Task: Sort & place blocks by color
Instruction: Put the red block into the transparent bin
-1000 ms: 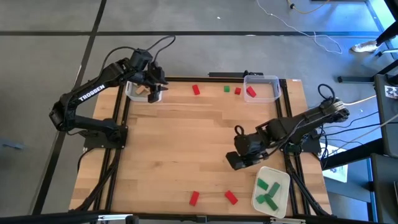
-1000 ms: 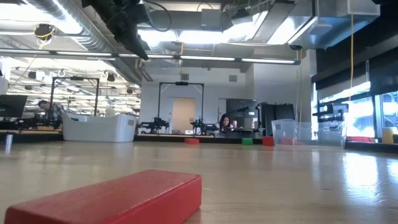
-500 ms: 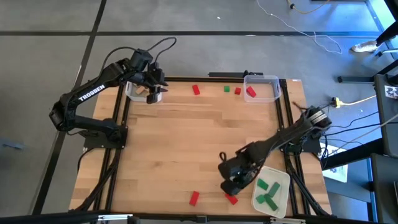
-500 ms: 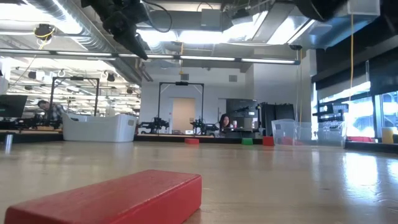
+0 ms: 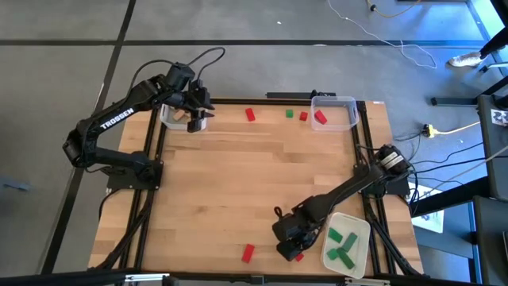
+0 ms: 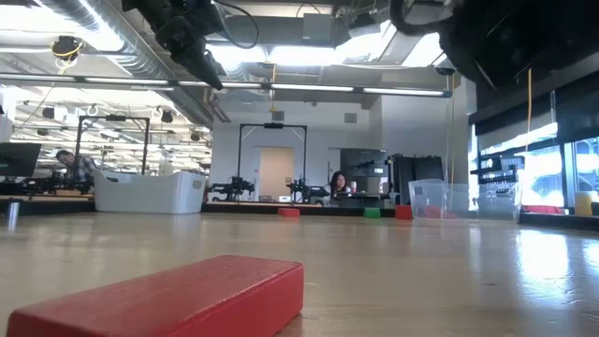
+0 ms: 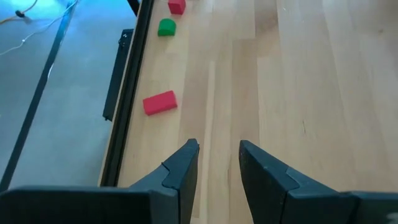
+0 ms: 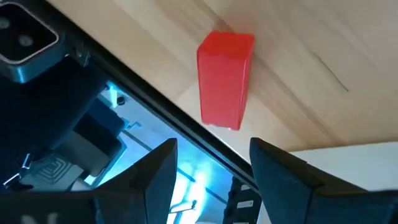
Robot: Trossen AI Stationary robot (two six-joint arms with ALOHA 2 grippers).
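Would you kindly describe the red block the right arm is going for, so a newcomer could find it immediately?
Start at the white tray holding green pieces, at the table's near right corner. Just left of it the right gripper hovers with open jaws over a red block lying flat by the table edge. The other near-edge red block lies farther left, with nothing over it.

The wide middle of the pale wooden tabletop (image 5: pixel 238 183) lies bare, open for passage. Along the far edge, a red block (image 5: pixel 250 114), a small green block (image 5: pixel 290 114) and a clear plastic bin (image 5: pixel 334 111) crowd the way. Near the front right corner, the right gripper (image 5: pixel 290 248) hangs over a red block (image 8: pixel 225 79) just beside the white tray (image 5: pixel 359 230).
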